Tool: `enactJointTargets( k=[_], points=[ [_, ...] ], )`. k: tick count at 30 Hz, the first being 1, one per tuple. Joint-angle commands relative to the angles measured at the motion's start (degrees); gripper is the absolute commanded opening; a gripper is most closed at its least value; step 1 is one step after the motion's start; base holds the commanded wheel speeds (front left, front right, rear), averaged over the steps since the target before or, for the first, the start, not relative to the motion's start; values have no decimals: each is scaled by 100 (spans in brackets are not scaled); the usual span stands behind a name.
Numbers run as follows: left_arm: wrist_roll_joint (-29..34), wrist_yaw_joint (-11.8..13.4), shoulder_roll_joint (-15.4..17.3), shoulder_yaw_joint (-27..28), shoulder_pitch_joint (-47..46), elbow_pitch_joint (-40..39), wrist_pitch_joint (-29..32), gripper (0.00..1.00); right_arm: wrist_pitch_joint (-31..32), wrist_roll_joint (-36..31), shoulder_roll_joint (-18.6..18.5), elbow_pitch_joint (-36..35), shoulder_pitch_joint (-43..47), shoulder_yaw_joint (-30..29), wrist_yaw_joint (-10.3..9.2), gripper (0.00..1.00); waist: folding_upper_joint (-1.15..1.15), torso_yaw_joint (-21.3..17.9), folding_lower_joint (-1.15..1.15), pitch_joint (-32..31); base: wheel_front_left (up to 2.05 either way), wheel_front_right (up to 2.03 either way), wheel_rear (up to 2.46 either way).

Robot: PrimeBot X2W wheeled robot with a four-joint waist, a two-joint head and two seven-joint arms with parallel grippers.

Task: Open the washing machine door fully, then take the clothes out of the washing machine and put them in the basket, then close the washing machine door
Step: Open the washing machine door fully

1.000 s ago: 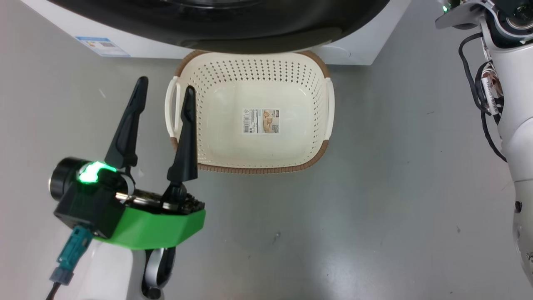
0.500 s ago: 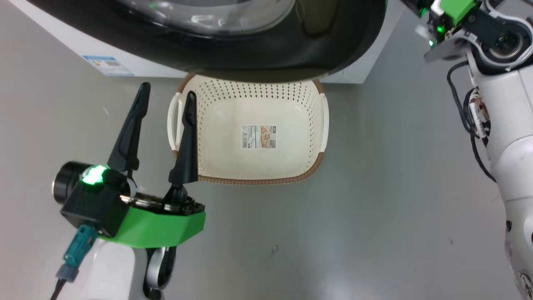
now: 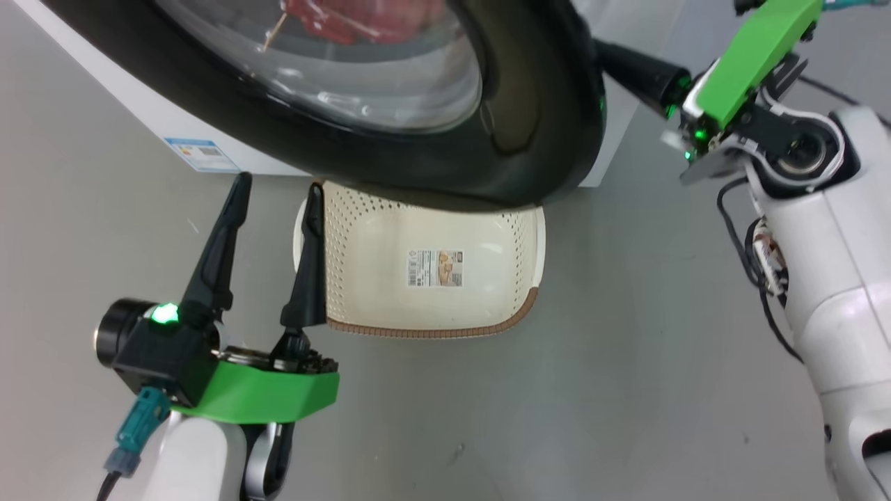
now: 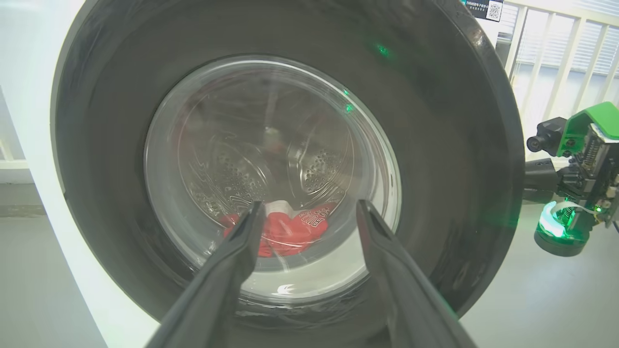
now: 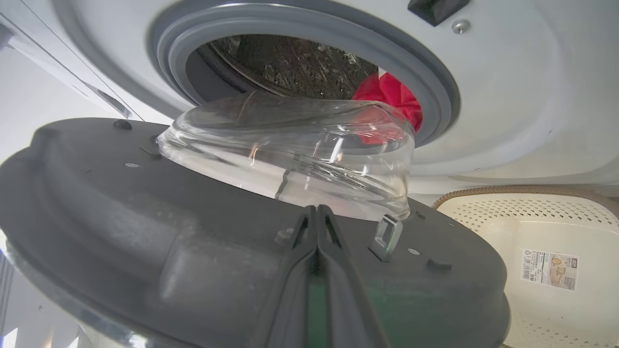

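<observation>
The washing machine door stands partly open, its black rim hanging over the far part of the basket. Red clothes lie in the drum, seen through the glass. My left gripper is open over the floor by the basket's left side, with nothing between its fingers; in its wrist view the left gripper faces the door's outer side. My right gripper is shut, its tips against the door's grey inner face below the glass bowl. The head view has the right gripper at the door's right edge.
The white washing machine fills the back, with a grey rubber ring around the drum mouth and clothes at its lip. Grey floor spreads in front and to both sides. A white railing stands to the right.
The head camera has tilted up, bringing more of the door and its glass into view. The door has swung further out over the basket, and my right gripper has come in at its right edge.
</observation>
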Motion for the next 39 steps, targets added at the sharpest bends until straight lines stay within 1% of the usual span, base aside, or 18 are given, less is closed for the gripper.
enactJointTargets(
  k=[1,12,24,31,39],
  points=[
    [20,58,108,211,119,-98,-22,100,66,53,219,-237,92,82,45,0,0,24,0,-100,0,0,0],
    [-74,145,108,147,353,14,-22,100,197,122,142,-687,939,-7,45,0,0,304,0,-596,0,0,0],
    [-149,223,108,78,588,63,-22,100,349,157,74,-1435,1940,-187,45,0,0,789,0,-964,0,0,0],
    [-158,227,108,70,668,73,-22,100,480,92,120,-1823,2367,-175,45,0,0,994,0,-1060,0,0,0],
    [-145,233,108,77,764,92,-22,100,618,112,265,-2259,2829,-185,45,0,0,1262,0,-1224,0,0,0]
  ],
)
